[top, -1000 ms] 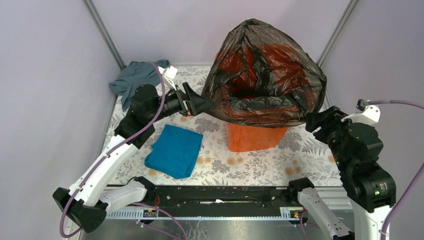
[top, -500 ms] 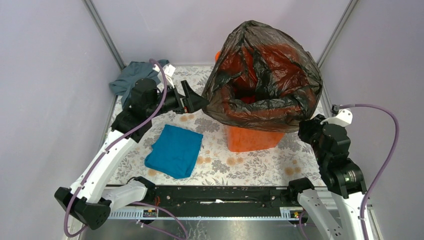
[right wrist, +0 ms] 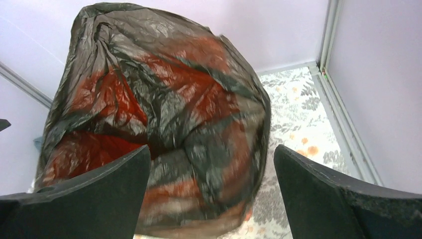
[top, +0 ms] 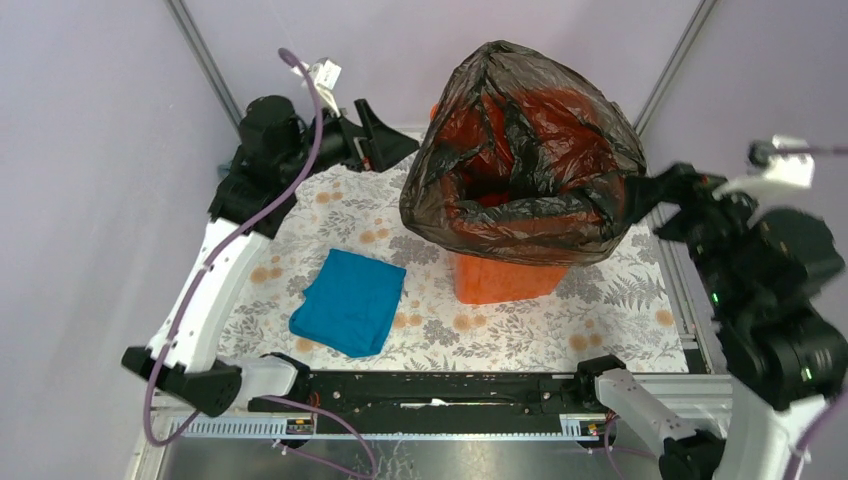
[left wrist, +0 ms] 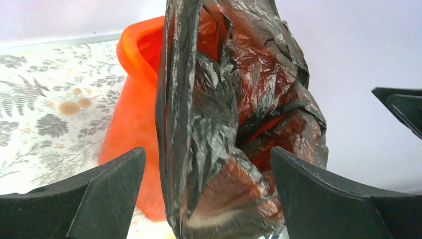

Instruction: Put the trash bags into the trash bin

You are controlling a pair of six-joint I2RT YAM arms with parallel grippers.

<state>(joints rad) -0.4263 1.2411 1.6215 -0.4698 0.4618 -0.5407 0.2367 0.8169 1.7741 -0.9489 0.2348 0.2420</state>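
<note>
The trash bin [top: 505,278] stands a little right of the middle of the table [top: 480,335]. The trash bag [top: 525,160] is draped over its mouth, puffed up high above it, with a rolled hem sagging around the top. Orange shows through the film.

The bag looks thin, light and limp, slick to pinch and full of air. I'd say it will crumple rather than push, and could snag or tear on the bin's rim. The bunched hem at either side looks like the firmest place to take it.

The left gripper [top: 390,140] hangs just beside the bag's left side, jaws spread and holding nothing, clear of the bag. The right gripper [top: 650,200], also spread and unladen, sits just beside the bag's right side. A folded blue cloth [top: 350,300] lies toward the near left, well apart from the bin and out of the way.
</note>
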